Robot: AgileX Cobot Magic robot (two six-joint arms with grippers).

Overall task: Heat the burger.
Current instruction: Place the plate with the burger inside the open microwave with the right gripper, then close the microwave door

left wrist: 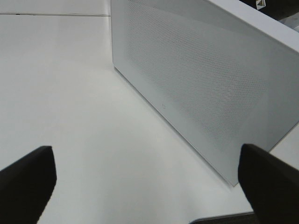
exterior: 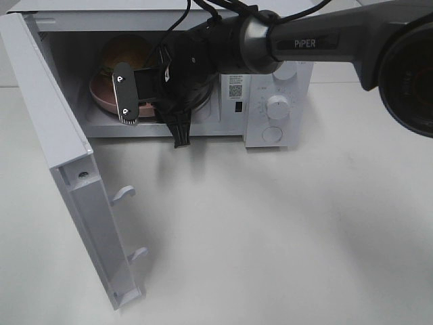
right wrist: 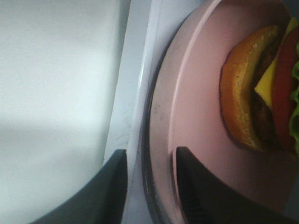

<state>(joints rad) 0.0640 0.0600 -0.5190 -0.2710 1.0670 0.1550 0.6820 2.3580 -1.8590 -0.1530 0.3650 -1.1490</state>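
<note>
The burger (exterior: 124,53), with golden bun, yellow cheese, red tomato and green lettuce, lies on a round pink plate (exterior: 100,91) inside the open microwave (exterior: 277,139). My right gripper (exterior: 128,95) reaches into the cavity. In the right wrist view the burger (right wrist: 254,93) sits on the plate (right wrist: 196,116), and my right gripper (right wrist: 150,186) is open around the plate's rim, one finger under it and one over it, at the cavity's front edge. My left gripper (left wrist: 147,186) is open and empty, low over the table, facing the door's outer side.
The microwave door (exterior: 64,149) stands swung open to the left, with two latch hooks (exterior: 124,194) on its edge; its perforated outer face (left wrist: 201,79) fills the left wrist view. Control knobs (exterior: 277,107) are on the right panel. White table (exterior: 270,237) lies in front.
</note>
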